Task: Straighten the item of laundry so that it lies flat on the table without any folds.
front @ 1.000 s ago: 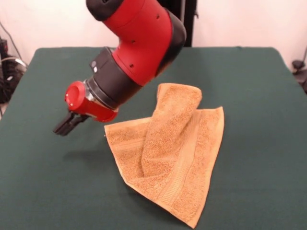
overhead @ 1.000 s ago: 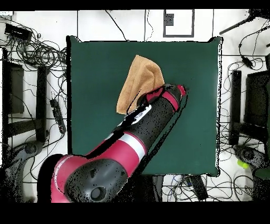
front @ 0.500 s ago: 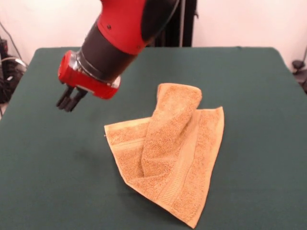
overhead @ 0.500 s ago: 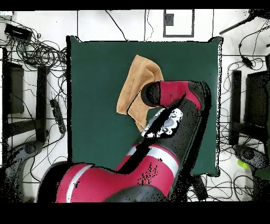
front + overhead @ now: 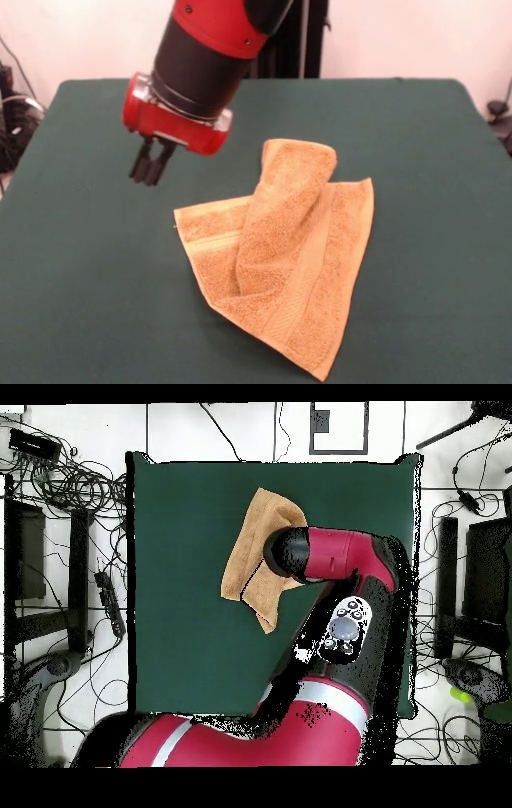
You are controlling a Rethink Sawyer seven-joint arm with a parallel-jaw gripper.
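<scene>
We've got the gripper (image 5: 150,170) hanging above the table (image 5: 80,264), its fingers close together with nothing between them, though from this angle we can't quite rule out a narrow gap. It hovers just off the towel's (image 5: 276,256) corner, not touching. The towel lies mid-table with one broad flap folded over the middle, so the flattening is not done: that flap has to come open. Since half a second ago, the gripper has risen; the towel hasn't budged.
</scene>
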